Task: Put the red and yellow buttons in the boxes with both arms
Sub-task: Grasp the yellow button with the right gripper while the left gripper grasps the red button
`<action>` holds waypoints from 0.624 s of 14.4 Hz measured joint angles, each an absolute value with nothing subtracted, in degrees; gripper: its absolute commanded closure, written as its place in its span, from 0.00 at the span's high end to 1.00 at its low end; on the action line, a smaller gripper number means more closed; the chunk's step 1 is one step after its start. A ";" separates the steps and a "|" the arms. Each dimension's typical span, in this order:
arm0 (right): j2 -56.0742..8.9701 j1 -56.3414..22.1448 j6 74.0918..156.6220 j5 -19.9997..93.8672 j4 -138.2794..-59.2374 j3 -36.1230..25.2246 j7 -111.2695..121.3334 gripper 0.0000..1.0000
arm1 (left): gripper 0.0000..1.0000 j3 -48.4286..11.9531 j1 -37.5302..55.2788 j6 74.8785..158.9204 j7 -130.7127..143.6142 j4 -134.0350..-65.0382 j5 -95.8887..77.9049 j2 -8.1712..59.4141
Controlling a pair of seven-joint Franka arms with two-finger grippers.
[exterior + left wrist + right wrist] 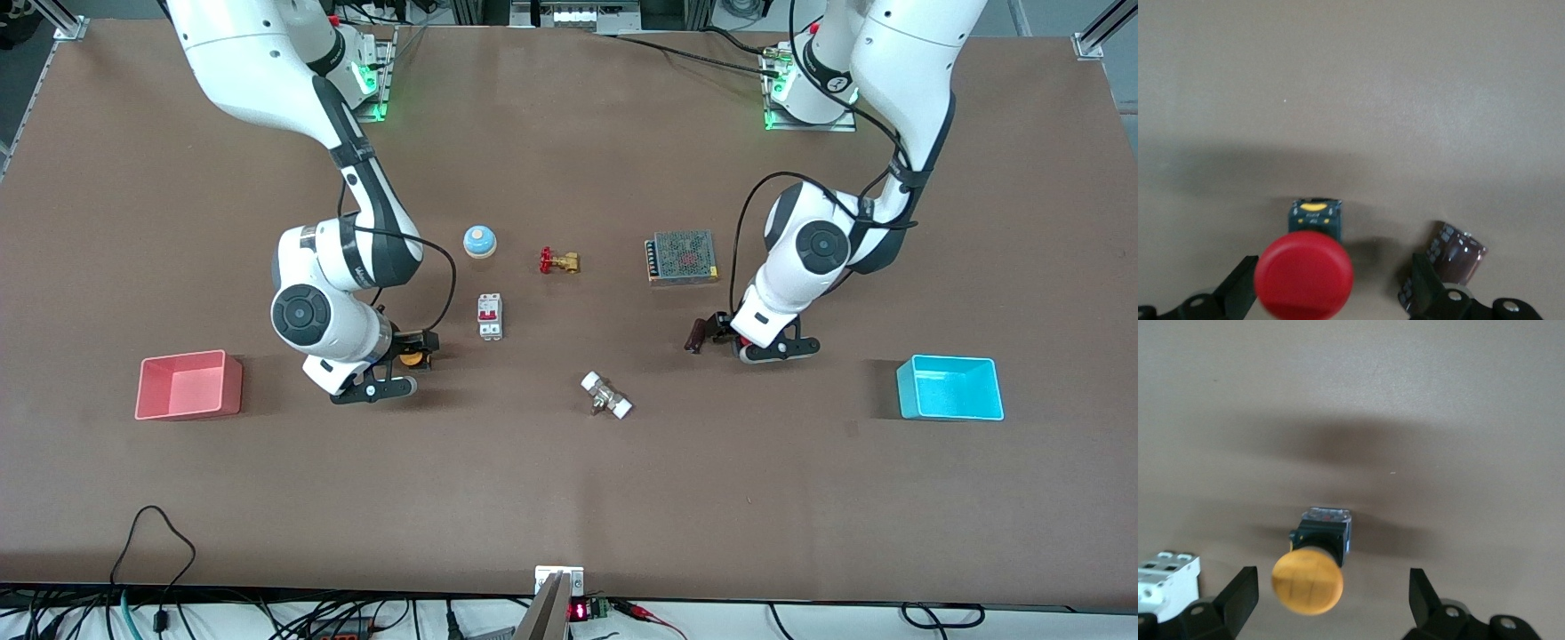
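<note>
The red button (1303, 275) stands on the table between the open fingers of my left gripper (1331, 293), which is low around it without touching; in the front view the left gripper (717, 331) hides it. The yellow button (1307, 580) stands between the open fingers of my right gripper (1333, 597), apart from both; it also shows in the front view (411, 358) under the right gripper (418, 351). The pink-red box (188, 409) sits at the right arm's end of the table. The cyan box (951, 409) sits at the left arm's end.
A dark maroon capacitor (1458, 250) lies just outside one left finger (1421, 290). A white breaker (490, 316) is close to the right gripper. A blue dome (479, 240), a red-handled brass valve (558, 261), a mesh power supply (682, 257) and a white-ended fitting (606, 396) lie mid-table.
</note>
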State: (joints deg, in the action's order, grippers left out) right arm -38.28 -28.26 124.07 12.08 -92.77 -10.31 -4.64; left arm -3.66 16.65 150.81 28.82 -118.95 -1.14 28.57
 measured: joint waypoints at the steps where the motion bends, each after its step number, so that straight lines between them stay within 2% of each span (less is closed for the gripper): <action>1: -38.74 -28.25 124.35 12.08 -92.77 -10.32 -4.69 1.00 | 1.00 -3.60 16.70 150.81 29.41 -118.40 -0.44 29.02; 7: -40.32 -28.27 125.69 12.08 -92.41 -10.32 -4.73 1.00 | 1.00 -2.76 16.69 150.81 30.02 -117.09 1.64 29.99; 9: -40.41 -28.27 125.70 12.08 -92.37 -10.32 -4.74 1.00 | 0.97 -2.56 16.69 150.81 30.02 -116.74 1.83 29.99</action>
State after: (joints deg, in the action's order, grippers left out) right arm -40.41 -28.27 125.70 12.08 -92.37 -10.32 -4.74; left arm -2.56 16.69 150.81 30.02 -116.74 1.83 29.99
